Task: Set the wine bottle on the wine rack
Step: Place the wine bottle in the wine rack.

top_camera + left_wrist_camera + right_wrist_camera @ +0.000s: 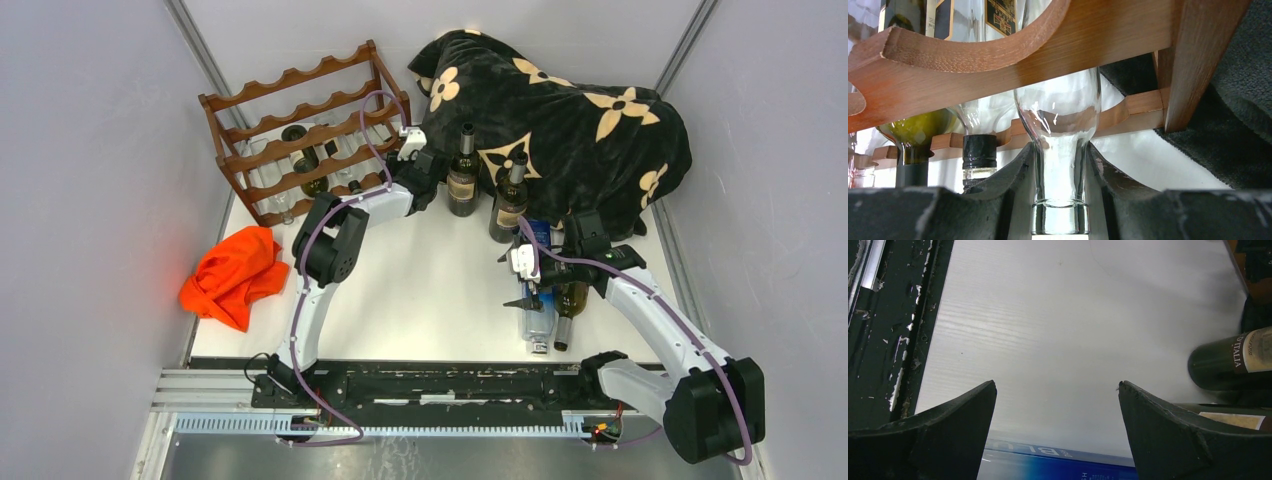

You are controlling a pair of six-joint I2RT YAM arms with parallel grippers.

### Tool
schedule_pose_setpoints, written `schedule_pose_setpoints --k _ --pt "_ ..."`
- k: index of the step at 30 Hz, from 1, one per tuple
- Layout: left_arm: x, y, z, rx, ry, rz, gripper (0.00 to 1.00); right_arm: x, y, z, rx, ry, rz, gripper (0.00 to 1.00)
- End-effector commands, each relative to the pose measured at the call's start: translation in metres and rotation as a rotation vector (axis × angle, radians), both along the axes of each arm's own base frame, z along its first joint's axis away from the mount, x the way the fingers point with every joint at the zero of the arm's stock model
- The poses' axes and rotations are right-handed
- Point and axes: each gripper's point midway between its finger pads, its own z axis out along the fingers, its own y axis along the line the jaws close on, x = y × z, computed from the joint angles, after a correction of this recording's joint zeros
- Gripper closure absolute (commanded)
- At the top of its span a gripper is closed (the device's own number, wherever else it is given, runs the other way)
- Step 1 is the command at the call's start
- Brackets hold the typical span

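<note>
1. Nearest the arm bases, the right gripper (1058, 385) is hovering over the white table (1073, 315), its jaws standing wide apart with nothing between them.
2. Just under it, a blue-labelled clear bottle (538, 325) and a dark green bottle (570, 305) are lying side by side on the table, necks pointing toward the near edge.
3. An orange cloth (235, 275) is lying crumpled at the table's left edge, in front of the wine rack (300, 130) and apart from it.
4. The left arm is stretching across the table to the end of the rack that faces the blanket.
5. There the left gripper (1059, 150) is clamping the neck of the wine bottle (1058, 110), which is of clear glass. One finger (1015, 175) is pressing on each side just above the lip, and the jaws are standing narrow.
6. The wine bottle is lying in the rack's end slot, right beside the end post. Its body is passing under a scalloped front rail and its neck is jutting out toward the gripper. It is sitting in a low tier, but I cannot tell which one.
7. Next to it in the rack, a black-capped bottle (979, 152) and a green bottle (918, 130) are resting neck outward.
8. Two dark upright bottles (462, 175) are standing beside the rack, just in front of the blanket.
9. Farthest back, the black flowered blanket (570, 120) is lying heaped in the far corner.
</note>
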Motion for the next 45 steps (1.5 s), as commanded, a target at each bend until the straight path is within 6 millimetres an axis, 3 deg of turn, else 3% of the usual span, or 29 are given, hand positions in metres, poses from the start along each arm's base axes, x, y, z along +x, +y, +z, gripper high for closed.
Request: schedule_pose_setpoints --k 1,6,11,18,20,21,24,35,45 --pt "0.007 0.012 0.06 -0.003 -0.163 0.056 0.98 0.004 0.001 0.008 0.007 -0.027 0.013 0.02" --pt "0.011 0.006 0.064 -0.013 -0.175 -0.004 0.98 0.004 0.001 0.007 0.002 -0.023 0.016 0.02" --pt "0.008 0.005 0.048 -0.018 -0.132 -0.013 0.97 0.004 0.001 0.007 0.0 -0.024 0.018 0.02" --pt "0.003 0.004 0.028 -0.031 -0.081 -0.017 0.55 0.003 0.001 0.007 0.0 -0.022 0.021 0.02" --pt "0.004 0.002 0.026 -0.034 -0.072 -0.028 0.52 0.003 0.001 0.007 -0.001 -0.023 0.023 0.02" --pt "0.004 0.002 0.026 -0.035 -0.069 -0.029 0.45 0.003 0.001 0.006 -0.001 -0.023 0.024 0.02" --pt "0.004 0.001 0.027 -0.036 -0.068 -0.037 0.34 0.002 0.001 0.006 -0.001 -0.022 0.027 0.02" --pt "0.015 0.001 0.043 0.018 -0.104 -0.024 0.34 0.002 0.0 0.005 -0.005 -0.015 0.031 0.02" --pt "0.023 0.001 0.043 0.087 -0.098 -0.043 0.32 0.001 0.0 0.003 -0.009 -0.01 0.037 0.02"
